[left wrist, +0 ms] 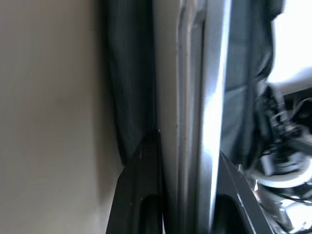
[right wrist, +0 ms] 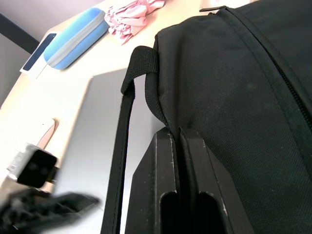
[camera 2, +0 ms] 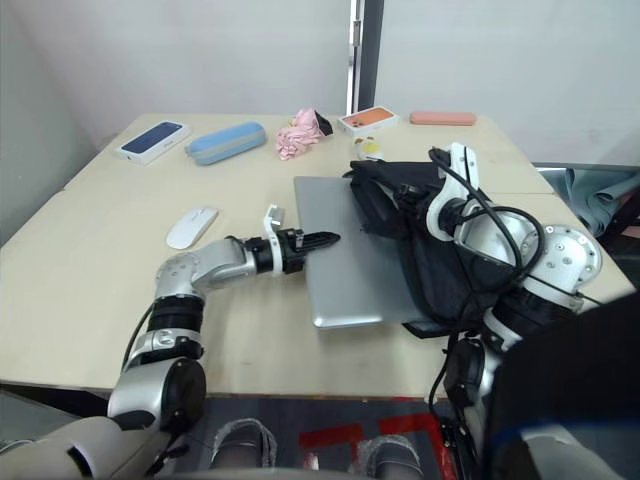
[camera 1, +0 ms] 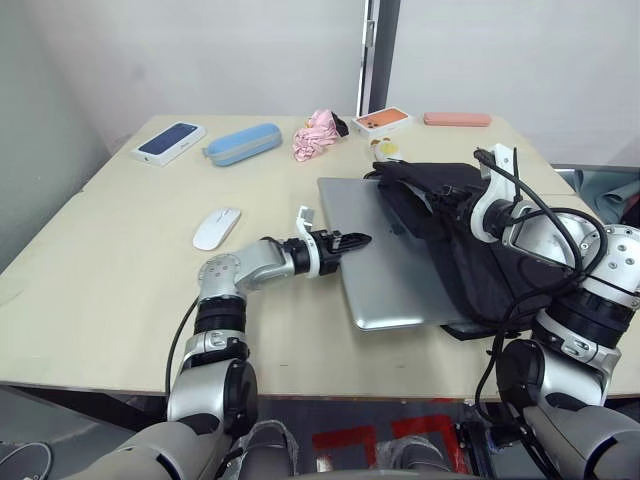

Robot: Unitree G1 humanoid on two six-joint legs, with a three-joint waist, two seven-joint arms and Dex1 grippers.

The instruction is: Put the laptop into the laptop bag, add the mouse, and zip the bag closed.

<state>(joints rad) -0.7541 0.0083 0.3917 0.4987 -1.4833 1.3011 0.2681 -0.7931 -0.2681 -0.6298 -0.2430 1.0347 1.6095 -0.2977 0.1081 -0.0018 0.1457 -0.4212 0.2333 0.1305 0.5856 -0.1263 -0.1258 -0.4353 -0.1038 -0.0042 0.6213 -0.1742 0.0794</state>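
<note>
the laptop (camera 1: 390, 255) is being held at its left edge by the left gripper (camera 1: 352, 241); in the left wrist view the silver edge is being clamped between the two black fingers (left wrist: 141, 195), one on each face. the right gripper (right wrist: 178, 141) is being pressed against the laptop bag (camera 1: 470, 250), just beside one strap handle (right wrist: 131, 87); its two fingers are being held together, and it cannot be told whether a fold of black fabric is being pinched between them.

the right part of the laptop is being covered by the bag, which is being draped over it, so the far right edge is hidden. the fingertips of the right gripper are being lost against the black fabric in the head views. the charm (camera 1: 388, 150) at the far corner of the bag is too small to make out in detail.

the laptop's left edge is being kept raised off the bench (camera 1: 110, 290), the laptop's long axis running away from the robot and slightly to the left. the mouse (camera 1: 216, 228) is being left on the bench to the left of the laptop, well apart from both grippers, its long axis pointing away and a little to the right.
</note>
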